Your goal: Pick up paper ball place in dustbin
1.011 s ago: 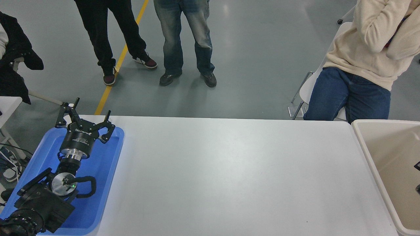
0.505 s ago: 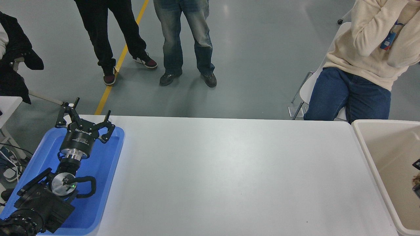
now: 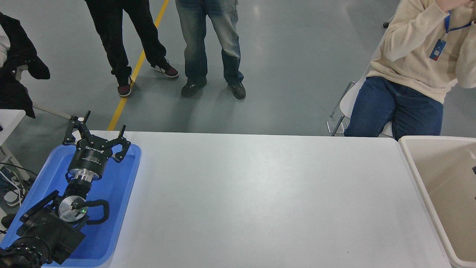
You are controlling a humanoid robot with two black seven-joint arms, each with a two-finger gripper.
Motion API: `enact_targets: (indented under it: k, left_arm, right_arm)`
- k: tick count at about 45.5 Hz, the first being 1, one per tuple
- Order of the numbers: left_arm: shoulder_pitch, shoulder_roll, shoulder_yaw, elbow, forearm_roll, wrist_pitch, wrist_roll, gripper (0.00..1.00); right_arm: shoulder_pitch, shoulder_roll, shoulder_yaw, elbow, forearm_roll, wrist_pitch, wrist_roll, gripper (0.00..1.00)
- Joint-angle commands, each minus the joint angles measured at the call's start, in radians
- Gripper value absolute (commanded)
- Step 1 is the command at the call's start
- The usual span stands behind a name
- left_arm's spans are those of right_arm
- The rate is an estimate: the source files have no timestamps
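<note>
At the far right edge of the head view, over the dustbin [image 3: 414, 175], is where the change happened. Half a second ago I could see a tan wad and dark parts of the right arm there. Now only a thin dark sliver of the right gripper [image 3: 473, 170] shows, higher up, and I cannot tell whether it holds anything.

The paper ball is nowhere in view: not on the table [image 3: 260, 193], and not on the part of the bin's inner wall that I can see. My reading is that it has either dropped into the hidden part of the bin or gone out of frame with the arm. I would not call the task done until I see it lying inside.

The left gripper [image 3: 105, 121] is parked over the blue tray [image 3: 122, 186] with its fingers spread and nothing between them.

My count is:
- one bin
- one tray
- one table
- no paper balls showing
- two people standing [image 3: 126, 44] [image 3: 208, 41] beyond the table
- one person seated [image 3: 409, 74] near the bin
</note>
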Motion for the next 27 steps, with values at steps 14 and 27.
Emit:
enact_targets:
  k: [14, 27]
  left_arm:
    - [0.002, 0.0, 0.0, 0.0, 0.0, 0.0, -0.001, 1.0]
    - [0.002, 0.0, 0.0, 0.0, 0.0, 0.0, 0.0, 1.0]
  right_arm:
    - [-0.143, -0.036, 0.912, 0.353, 0.012, 0.083, 0.025, 1.0]
    - [-0.276, 0.159, 1.141, 0.422, 0.011, 0.203, 0.304, 1.0]
